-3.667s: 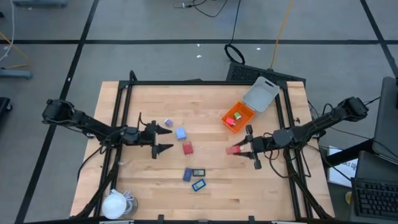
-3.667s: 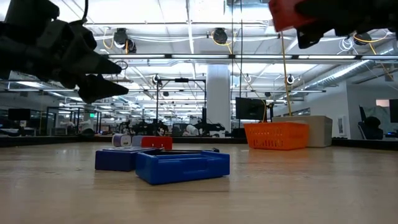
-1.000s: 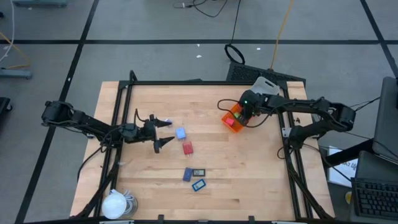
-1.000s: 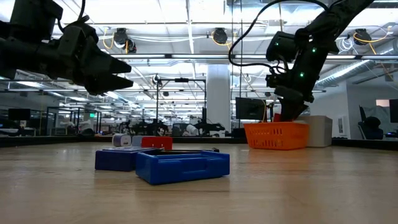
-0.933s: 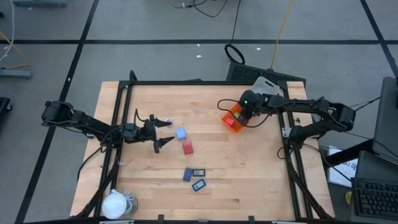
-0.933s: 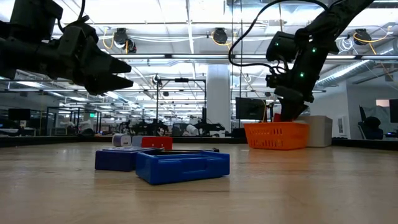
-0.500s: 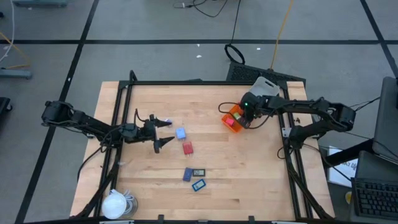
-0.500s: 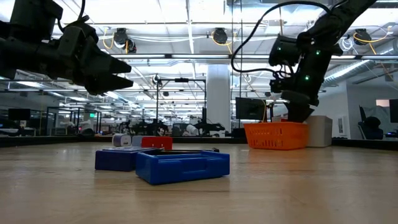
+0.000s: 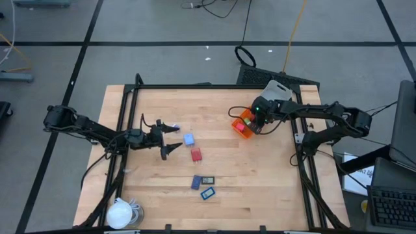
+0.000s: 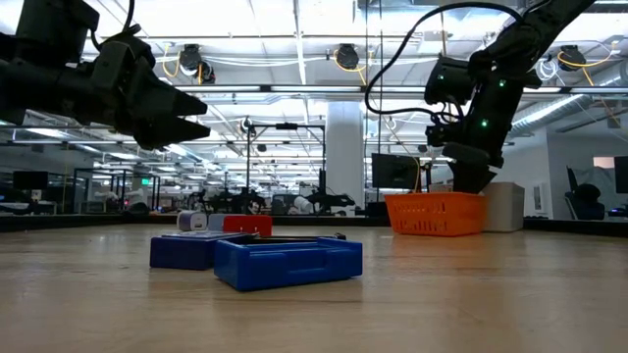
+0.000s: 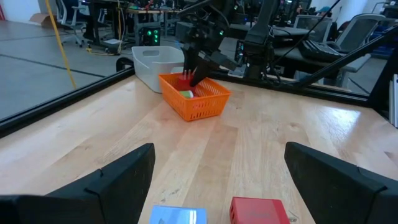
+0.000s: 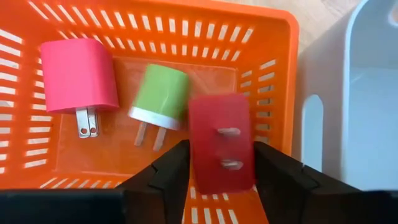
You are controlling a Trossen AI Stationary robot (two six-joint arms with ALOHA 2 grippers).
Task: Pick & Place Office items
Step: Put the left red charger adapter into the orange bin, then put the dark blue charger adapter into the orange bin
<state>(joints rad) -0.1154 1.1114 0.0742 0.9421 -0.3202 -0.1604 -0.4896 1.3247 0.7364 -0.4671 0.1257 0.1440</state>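
**Inspector A:** Nearest the table's front edge, what is left?

**Inspector B:** Two flat blue pieces (image 9: 207,193) and a dark one lie together near the front, untouched, and a white corded lump (image 9: 121,212) sits at the front left corner. Further in lie a red block (image 9: 195,155), a pale blue cube (image 9: 189,139) and a small purple cube (image 9: 175,129), all loose on the wooden table (image 9: 260,188). By my judgement six pieces await collection.

**Inspector A:** And the left gripper (image 9: 168,138)?

**Inspector B:** It hovers just beside the purple cube, fingers spread wide, nothing between them.

**Inspector A:** The far side?

**Inspector B:** The right gripper (image 12: 217,163) hangs directly over the orange basket (image 12: 273,50), beside the pale bin (image 12: 367,93). A red plug adapter (image 12: 221,149) sits between its fingers. The fingers look partly parted. Whether they grip the adapter or have let it go, I cannot tell.

**Inspector A:** Already delivered?

**Inspector B:** A pink adapter (image 12: 78,78) and a green adapter (image 12: 160,96) lie on the basket floor. So the task is roughly a third done, with the red one at the point of release.
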